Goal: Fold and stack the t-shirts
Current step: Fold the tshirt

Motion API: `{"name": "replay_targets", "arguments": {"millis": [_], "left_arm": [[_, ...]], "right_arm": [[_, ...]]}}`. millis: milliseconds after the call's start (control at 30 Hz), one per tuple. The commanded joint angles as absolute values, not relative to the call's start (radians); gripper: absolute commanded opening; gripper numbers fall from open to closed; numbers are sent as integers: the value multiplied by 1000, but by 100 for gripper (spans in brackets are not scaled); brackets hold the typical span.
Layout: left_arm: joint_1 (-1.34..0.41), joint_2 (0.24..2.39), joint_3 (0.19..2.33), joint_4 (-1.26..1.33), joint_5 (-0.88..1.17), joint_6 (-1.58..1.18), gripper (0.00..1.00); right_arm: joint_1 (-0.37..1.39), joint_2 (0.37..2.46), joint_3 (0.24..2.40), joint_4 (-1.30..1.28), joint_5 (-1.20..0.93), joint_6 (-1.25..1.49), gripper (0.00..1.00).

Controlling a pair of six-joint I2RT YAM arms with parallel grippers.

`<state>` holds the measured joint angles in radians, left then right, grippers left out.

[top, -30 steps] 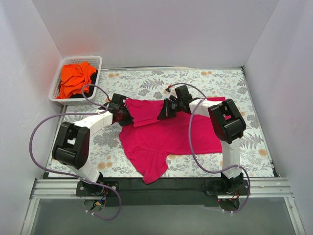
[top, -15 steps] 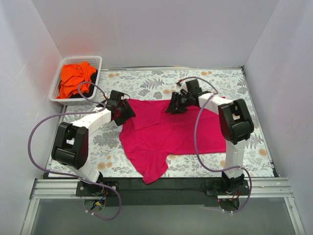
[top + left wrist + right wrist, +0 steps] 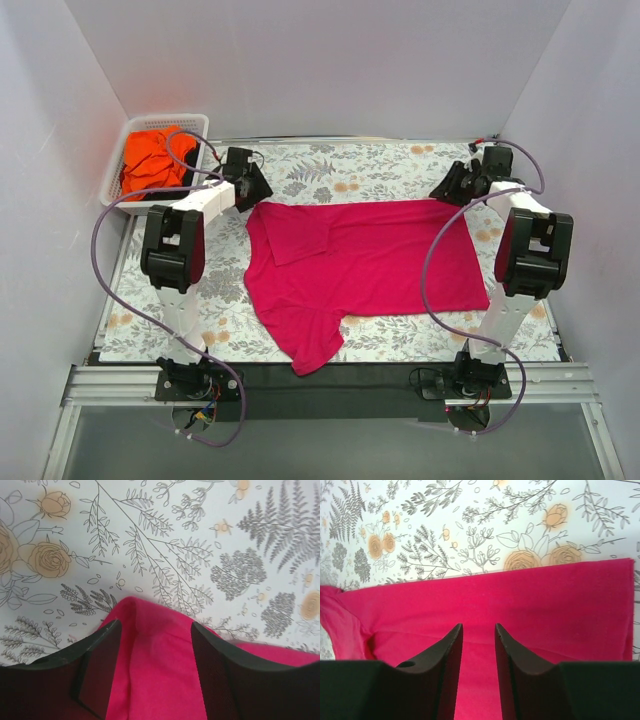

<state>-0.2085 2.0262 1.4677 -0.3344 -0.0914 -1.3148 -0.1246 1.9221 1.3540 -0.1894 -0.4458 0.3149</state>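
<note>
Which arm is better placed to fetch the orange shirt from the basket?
Probably left: the left gripper hovers beside the basket holding the orange shirt, while the right gripper is across the table.

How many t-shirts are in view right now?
2. The magenta-pink t-shirt lies spread across the middle of the table; the orange t-shirt is bunched in the white basket at the far left corner. More could be hidden beneath it.

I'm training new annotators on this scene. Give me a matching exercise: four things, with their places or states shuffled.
1 magenta-pink cloth t-shirt
2 bright orange cloth t-shirt
3 white slatted plastic basket
4 left gripper

A far-left corner of the floral table
B spread out on the table
C jaws open over pink cloth
D bundled in the basket

Pairs: 1-B, 2-D, 3-A, 4-C
</note>
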Motion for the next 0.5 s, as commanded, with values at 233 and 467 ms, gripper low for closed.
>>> {"name": "replay_targets", "arguments": {"millis": [233,467], "left_arm": [[-210,2088,1520,-350,-95,-1302,45],[-210,2103,1483,-330,-158,-1319,26]], "right_arm": [[-184,1997,1397,-184,-387,288,31],[-212,2085,1414,-149,-382,288,29]]}}
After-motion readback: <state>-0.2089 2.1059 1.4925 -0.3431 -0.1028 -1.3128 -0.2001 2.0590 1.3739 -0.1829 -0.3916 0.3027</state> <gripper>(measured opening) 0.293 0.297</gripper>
